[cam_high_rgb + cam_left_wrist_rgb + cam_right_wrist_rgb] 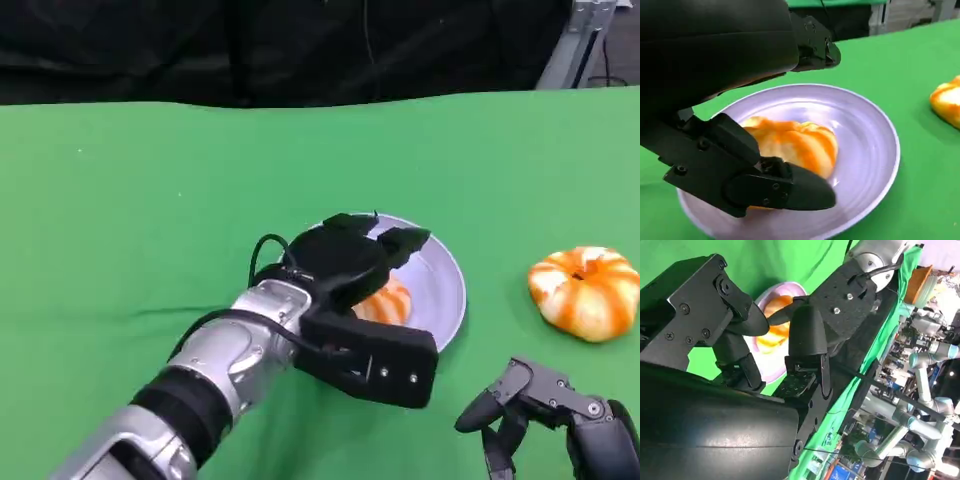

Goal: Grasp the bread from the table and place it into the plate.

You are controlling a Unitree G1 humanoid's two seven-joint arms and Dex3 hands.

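An orange-and-white striped bread [388, 300] [795, 142] lies inside the pale round plate [448, 285] [875, 130] at the table's middle. My left hand [350, 262] hovers over it. Its fingers [812, 45] stretch out above the bread without touching it, and the thumb [790, 192] lies low beside the bread's near side. Nothing is gripped. In the right wrist view the bread [774, 337] shows on the plate [767, 367] beyond the black fingers [807, 332]. My right hand [545, 410] rests at the front right, fingers apart and holding nothing.
A second striped bread [586, 291] [947, 100] sits on the green cloth [150, 220] to the right of the plate, ahead of my right hand. A black backdrop runs along the table's far edge.
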